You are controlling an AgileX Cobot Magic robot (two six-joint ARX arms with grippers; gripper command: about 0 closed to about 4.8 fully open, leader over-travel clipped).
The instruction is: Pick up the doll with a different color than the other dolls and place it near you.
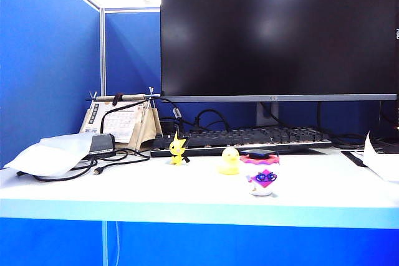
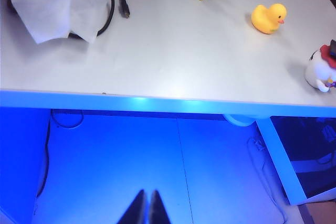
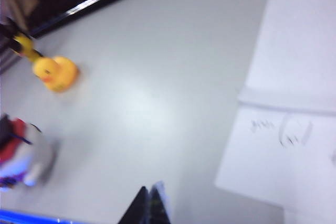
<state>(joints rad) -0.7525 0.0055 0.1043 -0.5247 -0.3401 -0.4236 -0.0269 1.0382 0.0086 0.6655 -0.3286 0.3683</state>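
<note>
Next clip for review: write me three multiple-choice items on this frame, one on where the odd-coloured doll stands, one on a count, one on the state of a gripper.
1. The white doll stands:
A. nearer the table's front edge than the duck
B. behind the keyboard
C. on the white bag

2. How many yellow dolls are on the table?
A. one
B. two
C. four

3. The right gripper is:
A. shut, empty
B. shut on the duck
C. wide open

Answers:
1 A, it sits closest to the front edge.
2 B, the duck and the pointed-ear figure.
3 A, its fingers meet with nothing between them.
</note>
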